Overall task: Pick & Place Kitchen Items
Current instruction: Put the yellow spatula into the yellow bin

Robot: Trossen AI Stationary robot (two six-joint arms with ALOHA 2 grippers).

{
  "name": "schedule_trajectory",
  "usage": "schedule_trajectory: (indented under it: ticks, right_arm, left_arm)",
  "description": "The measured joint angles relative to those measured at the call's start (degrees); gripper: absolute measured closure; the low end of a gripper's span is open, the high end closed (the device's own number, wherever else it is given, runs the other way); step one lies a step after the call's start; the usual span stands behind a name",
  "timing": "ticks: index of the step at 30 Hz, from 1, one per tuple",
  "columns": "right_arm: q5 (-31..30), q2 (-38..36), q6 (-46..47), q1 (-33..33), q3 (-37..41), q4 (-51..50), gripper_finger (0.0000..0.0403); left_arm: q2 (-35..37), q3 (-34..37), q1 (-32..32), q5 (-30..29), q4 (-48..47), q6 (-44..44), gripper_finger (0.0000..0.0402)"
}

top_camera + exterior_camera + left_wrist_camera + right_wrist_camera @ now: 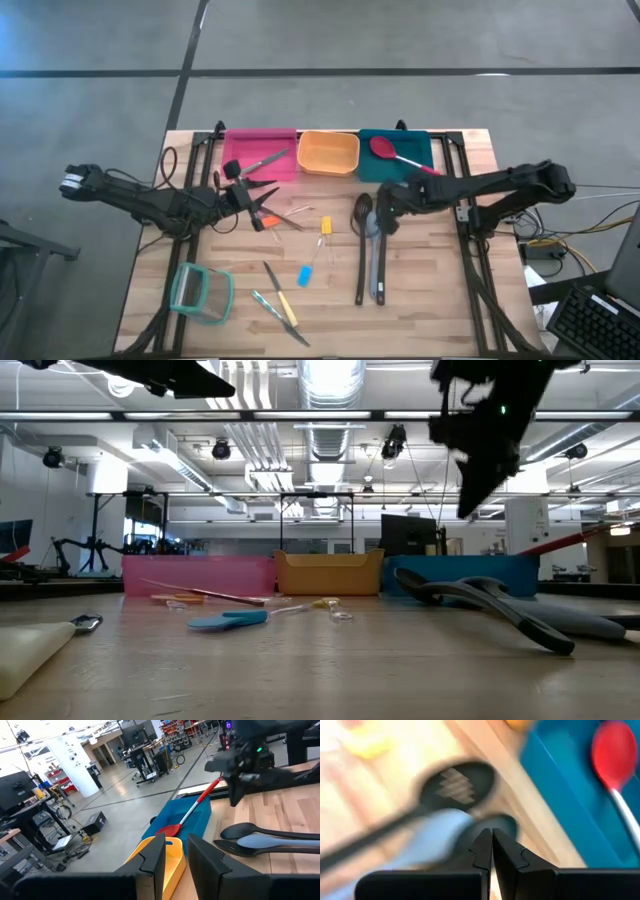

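The black and grey spoons (368,250) lie together on the tabletop right of centre, long axes running toward the bins, bowls nearest the teal bin (400,158). The right gripper (388,222), fingers pressed together and empty, hovers over those bowls (clearly the nearer arm). The left gripper (243,198), fingers narrowly parted, holding nothing visible, waits by the pink bin (260,158).

Pale wood-plank table (430,290), matt

- Three bins (328,153) in a row along the table's (430,310) far edge.
- Right bin: spoon (398,155) inside.
- Left bin: tool (262,161) inside.
- Three long utensils (368,255) side by side, right of centre.
- Container (201,292) at near left; knives (280,305) beside it.
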State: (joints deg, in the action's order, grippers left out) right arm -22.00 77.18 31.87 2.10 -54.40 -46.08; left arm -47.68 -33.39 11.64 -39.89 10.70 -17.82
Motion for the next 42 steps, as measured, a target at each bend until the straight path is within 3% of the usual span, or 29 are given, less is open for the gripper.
schedule_trajectory:
  ticks: [10,18,33,42]
  right_arm:
    - [0.0,1.4,0.3,6.4,-8.0,16.9,0.0394]
    - [7.7,7.8,-5.0,6.4,-16.4,16.3,0.0384]
    - [8.5,26.8,-4.8,3.6,-29.8,2.8,0.0225]
    - [13.4,32.7,5.8,0.1,-30.2,2.8,0.0139]
  left_arm:
    - [0.0,0.0,0.0,0.0,-0.4,0.8,0.0319]
    - [0.0,0.0,0.0,0.0,-1.6,0.5,0.0319]
    - [0.0,0.0,0.0,0.0,-1.8,0.5,0.0319]
    - [0.0,0.0,0.0,0.0,-2.2,0.4,0.0319]
